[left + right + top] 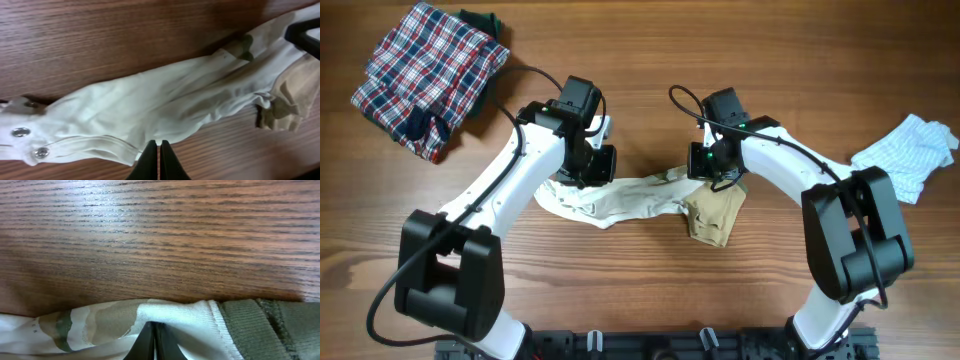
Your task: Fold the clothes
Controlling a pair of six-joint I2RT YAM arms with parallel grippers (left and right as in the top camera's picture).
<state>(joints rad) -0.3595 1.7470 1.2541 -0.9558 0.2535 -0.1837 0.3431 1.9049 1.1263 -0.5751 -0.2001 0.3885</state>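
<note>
**Soft cloth on grained wood**

We see a wooden worktop (pixel 640 60), finely grained with a low sheen. The cream-white top (pixel 620 200) is soft, creased matt cloth with shiny metal snaps (pixel 21 132) and a ribbed olive edge (pixel 250 325).

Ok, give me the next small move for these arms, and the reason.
Probably grip the left end too, then lift both ends a little and draw them apart. The left fingers are shut on nothing and the right fingers are shut on an edge of the top, which lies bunched in a narrow, wrinkled strip on the table; it likely needs spreading flat before any fold.
</note>
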